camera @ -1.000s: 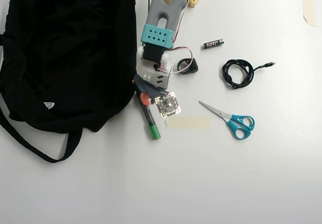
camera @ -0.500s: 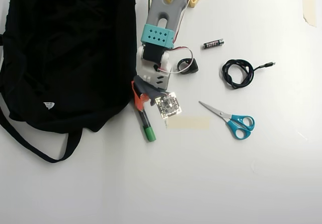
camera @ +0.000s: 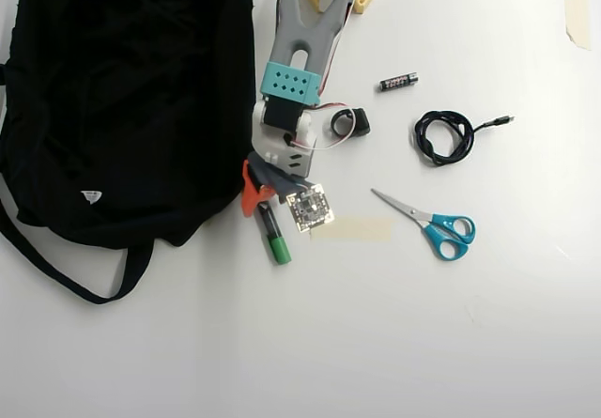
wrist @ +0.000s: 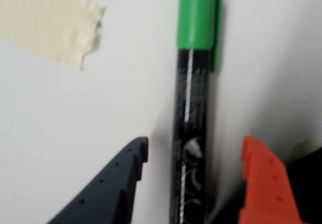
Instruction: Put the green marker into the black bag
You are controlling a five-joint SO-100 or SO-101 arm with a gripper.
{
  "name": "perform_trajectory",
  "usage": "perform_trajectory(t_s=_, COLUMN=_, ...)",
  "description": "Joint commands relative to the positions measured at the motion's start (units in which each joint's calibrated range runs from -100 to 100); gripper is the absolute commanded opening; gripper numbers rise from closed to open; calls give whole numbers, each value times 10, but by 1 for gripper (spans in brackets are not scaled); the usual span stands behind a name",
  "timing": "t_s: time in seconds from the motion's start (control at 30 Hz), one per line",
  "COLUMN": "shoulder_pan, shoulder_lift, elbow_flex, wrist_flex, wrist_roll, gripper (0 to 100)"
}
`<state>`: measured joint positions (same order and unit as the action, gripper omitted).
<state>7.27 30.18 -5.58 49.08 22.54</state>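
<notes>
In the wrist view, the green marker [wrist: 192, 133] lies flat on the white tabletop [wrist: 75, 133], running up the frame with its green cap [wrist: 196, 15] at the far end. The claw [wrist: 193, 151] is released and straddles the dark barrel: the dark grey finger [wrist: 113, 183] stands to the left of it and the orange finger [wrist: 264, 183] to the right, each with a gap to the barrel, so neither is seen touching it. A strip of pale tape [wrist: 48, 22] sticks to the tabletop at the upper left.

In the overhead view, the marker [camera: 273, 235] lies just right of the black bag [camera: 122, 99], near the bag's lower right edge, with its green cap pointing towards the near side. The arm [camera: 296, 70] reaches down from the far edge, and the claw [camera: 263, 197] sits over the marker's dark end. To the right on the tabletop [camera: 376, 343] lie a small battery [camera: 398, 82], a coiled black cable [camera: 443, 136], blue-handled scissors [camera: 430, 224] and a tape strip [camera: 352, 229].
</notes>
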Motion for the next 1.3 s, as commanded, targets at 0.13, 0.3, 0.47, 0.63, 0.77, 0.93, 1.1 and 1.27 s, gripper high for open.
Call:
perform_trajectory(t_s=0.13, shoulder_pan=10, shoulder_lift=7, elbow_flex=-44, wrist_flex=2, wrist_roll=2, gripper=25)
perform_trajectory(t_s=0.3, shoulder_pan=10, shoulder_lift=8, elbow_flex=-39, wrist_flex=3, wrist_roll=1, gripper=25)
perform_trajectory(t_s=0.47, shoulder_pan=10, shoulder_lift=8, elbow_flex=-36, wrist_flex=3, wrist_roll=1, gripper=25)
perform_trajectory(t_s=0.63, shoulder_pan=8, shoulder_lift=9, elbow_flex=-35, wrist_flex=21, wrist_roll=0, gripper=31)
perform_trajectory(t_s=0.77, shoulder_pan=9, shoulder_lift=27, elbow_flex=-43, wrist_flex=27, wrist_roll=0, gripper=34)
perform_trajectory(t_s=0.93, shoulder_pan=6, shoulder_lift=33, elbow_flex=-44, wrist_flex=26, wrist_roll=0, gripper=34)
perform_trajectory(t_s=1.1, shoulder_pan=5, shoulder_lift=34, elbow_flex=-36, wrist_flex=36, wrist_roll=-1, gripper=36)
perform_trajectory(t_s=1.27, shoulder_pan=6, shoulder_lift=46, elbow_flex=-42, wrist_flex=50, wrist_roll=-1, gripper=42)
